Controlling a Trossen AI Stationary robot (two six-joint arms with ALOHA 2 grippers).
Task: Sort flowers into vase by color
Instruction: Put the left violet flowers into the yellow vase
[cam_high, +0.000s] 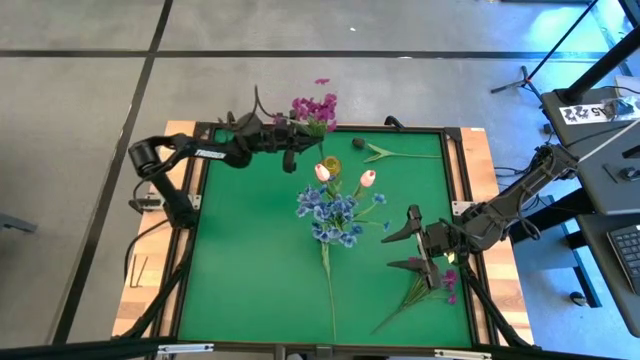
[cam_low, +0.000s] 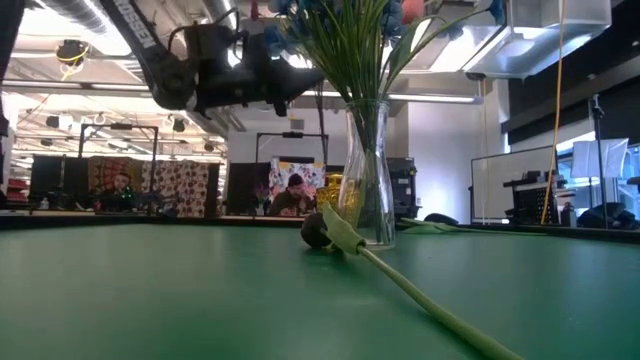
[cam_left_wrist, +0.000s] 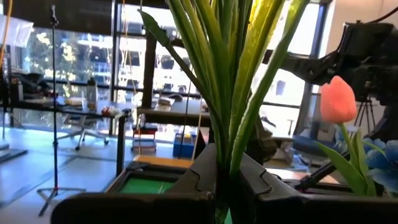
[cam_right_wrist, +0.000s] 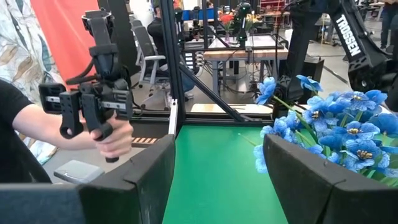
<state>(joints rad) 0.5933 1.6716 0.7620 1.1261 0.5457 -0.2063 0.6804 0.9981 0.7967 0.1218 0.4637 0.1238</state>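
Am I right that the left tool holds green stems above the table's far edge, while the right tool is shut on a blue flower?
Not quite. The right tool is open and holds nothing, as the right wrist view shows. The left tool does hold green stems, near the table's far edge.

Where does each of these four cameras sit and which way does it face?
High view: overhead, looking straight down on the green table; both arms show.
Low view: table height, looking level at the glass vase; the left arm hangs above.
Left wrist view: behind the left gripper, shut on green stems.
Right wrist view: behind the open right gripper, facing a person's hand.
Shared: blue flowers show in high and right wrist views.
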